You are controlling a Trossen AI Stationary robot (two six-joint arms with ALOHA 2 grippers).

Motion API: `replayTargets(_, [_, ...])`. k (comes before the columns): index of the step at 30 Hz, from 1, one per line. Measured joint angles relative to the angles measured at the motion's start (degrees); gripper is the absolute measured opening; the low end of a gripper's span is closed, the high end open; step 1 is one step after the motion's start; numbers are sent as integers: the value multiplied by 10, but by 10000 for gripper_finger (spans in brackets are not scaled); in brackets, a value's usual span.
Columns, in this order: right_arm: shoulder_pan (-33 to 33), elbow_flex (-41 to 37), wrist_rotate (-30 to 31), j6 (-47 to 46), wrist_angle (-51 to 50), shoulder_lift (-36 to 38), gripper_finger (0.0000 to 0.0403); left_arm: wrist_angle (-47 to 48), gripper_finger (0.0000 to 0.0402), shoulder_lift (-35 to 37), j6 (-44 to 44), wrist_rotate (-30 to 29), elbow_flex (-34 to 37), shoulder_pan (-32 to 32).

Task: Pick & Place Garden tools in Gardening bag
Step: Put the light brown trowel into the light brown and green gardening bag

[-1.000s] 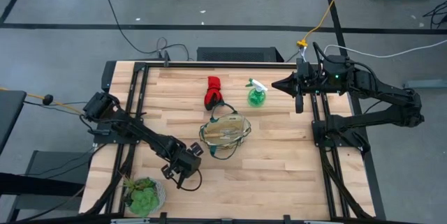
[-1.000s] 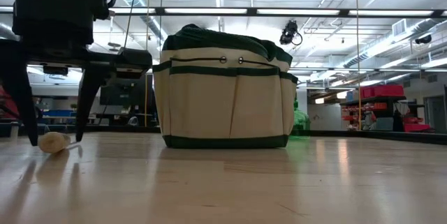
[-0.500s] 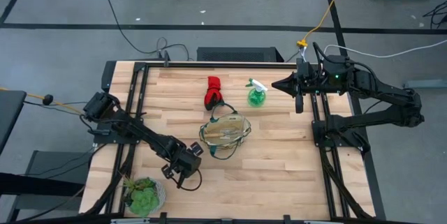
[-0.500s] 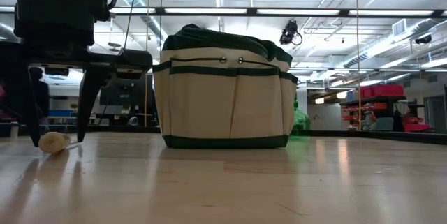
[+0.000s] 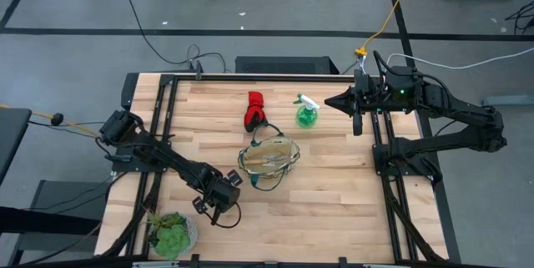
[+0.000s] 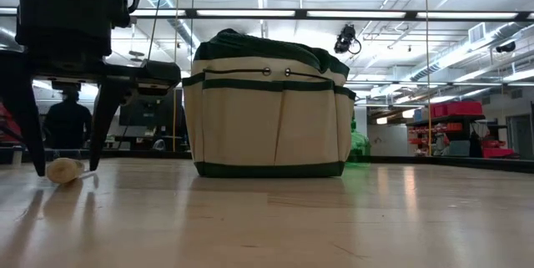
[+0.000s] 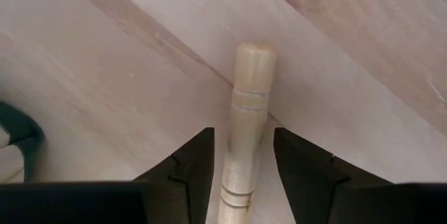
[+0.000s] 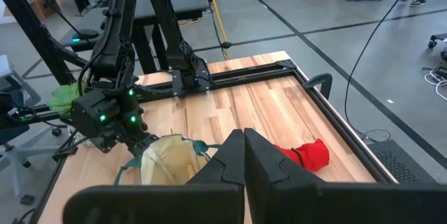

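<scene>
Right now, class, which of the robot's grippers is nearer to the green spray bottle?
Right. The right gripper hovers just beside the spray bottle; the left gripper is across the table, beyond the gardening bag.

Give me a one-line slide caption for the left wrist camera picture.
Left gripper straddling a pale wooden rake handle that lies on the table, fingers apart on either side.

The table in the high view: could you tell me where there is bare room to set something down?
Bare wood lies between the gardening bag and the right rail, and along the near edge right of the potted plant. It is crowded around the bag, glove bundle and spray bottle.
</scene>
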State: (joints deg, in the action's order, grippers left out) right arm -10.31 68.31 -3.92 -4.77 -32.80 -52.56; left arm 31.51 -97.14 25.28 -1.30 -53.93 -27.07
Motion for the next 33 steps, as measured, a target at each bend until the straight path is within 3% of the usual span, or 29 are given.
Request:
replayTargets(25, [0, 0, 0, 7, 0, 0, 2, 31, 155, -1, 0, -14, 0, 3])
replayTargets(33, [0, 0, 0, 7, 0, 0, 2, 31, 131, -1, 0, -17, 0, 3])
